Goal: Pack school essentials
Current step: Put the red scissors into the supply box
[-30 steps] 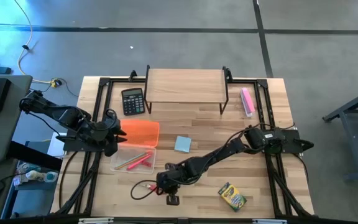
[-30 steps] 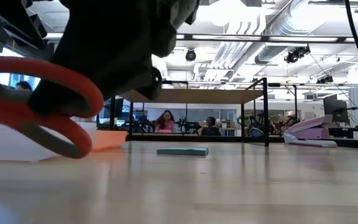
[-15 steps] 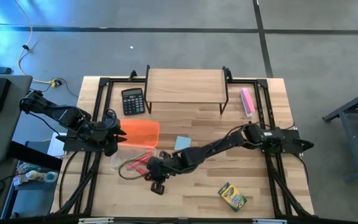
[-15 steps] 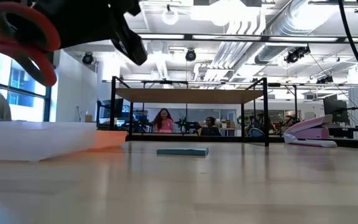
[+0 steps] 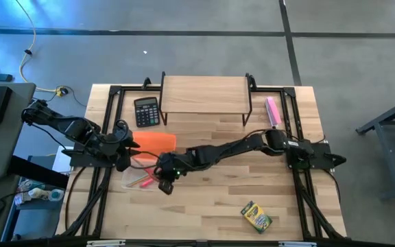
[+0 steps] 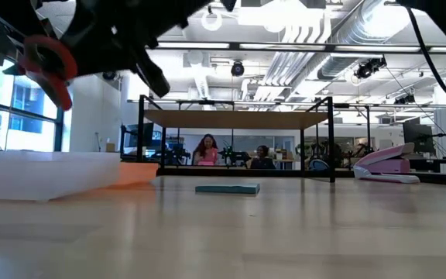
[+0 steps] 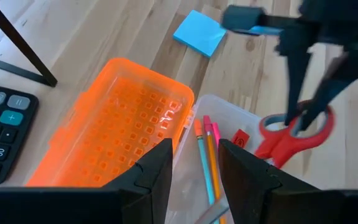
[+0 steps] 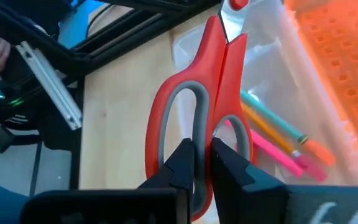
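Observation:
The red-handled scissors (image 7: pixel 289 135) hang over the clear tray (image 5: pixel 133 180) of a pencil box, with my right gripper (image 8: pixel 201 168) shut on them. The box's orange lid (image 5: pixel 156 142) lies open beside the tray. In the tray lie a pink pen, orange and green pencils (image 7: pixel 206 163) and a small red eraser (image 7: pixel 241 138). My left gripper (image 7: pixel 194 171) is at the box's left end. The blue notepad (image 7: pixel 199 32) lies flat on the table just past the box. The crayon box (image 5: pixel 256 216) lies near the front right. My left gripper hovers part open above the box's left end where lid and tray meet (image 7: pixel 188 127). It comes from the table's left, slanting down. The box rests flat on the table. My right gripper pinches the scissors' handle where the two loops meet (image 8: pixel 209 134), between its two fingers. The fingers slant down from the table's right. The blades point away from the fingers toward the tray. The scissors hang clear above the tray.
A black calculator (image 5: pixel 146 111) lies at the far left beside a wooden riser shelf (image 5: pixel 204 95). A pink stapler (image 5: pixel 272 111) lies at the far right. My right arm stretches across the table's middle. People show far off in the room behind.
My right gripper has carried the scissors from near the table's front edge up and toward the far left, rolling its wrist, until they hang over the clear tray. The scissors have risen higher above the table and stay shut.

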